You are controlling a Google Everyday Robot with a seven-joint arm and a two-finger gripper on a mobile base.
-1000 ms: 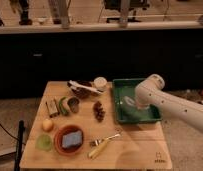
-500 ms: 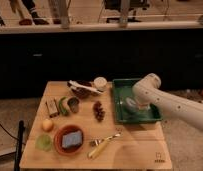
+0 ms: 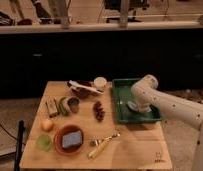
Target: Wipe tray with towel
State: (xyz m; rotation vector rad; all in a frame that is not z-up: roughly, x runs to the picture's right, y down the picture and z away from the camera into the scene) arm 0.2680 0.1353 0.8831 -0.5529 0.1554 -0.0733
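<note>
1. Where the wooden table (image 3: 140, 142) reaches toward 2 o'clock, we see the green tray (image 3: 123, 91) lying flat, inside the table's edge.
2. The gripper (image 3: 135, 106) is down inside the tray, near its 6 o'clock wall; it is clenched, but we cannot tell whether it is grasping anything.
3. A pale patch (image 3: 129, 104) sits at the gripper's 9 o'clock; we cannot say it is the towel.
4. Dark grapes (image 3: 99, 110) lie at the tray's 9 o'clock, a white cup (image 3: 100, 82) at 10 o'clock.
5. A small mark (image 3: 158, 156) at the table's 5 o'clock corner is unreadable.

Dim warm light, dark bkgd; gripper (image 3: 133, 106) down in tray (image 3: 123, 94).
</note>
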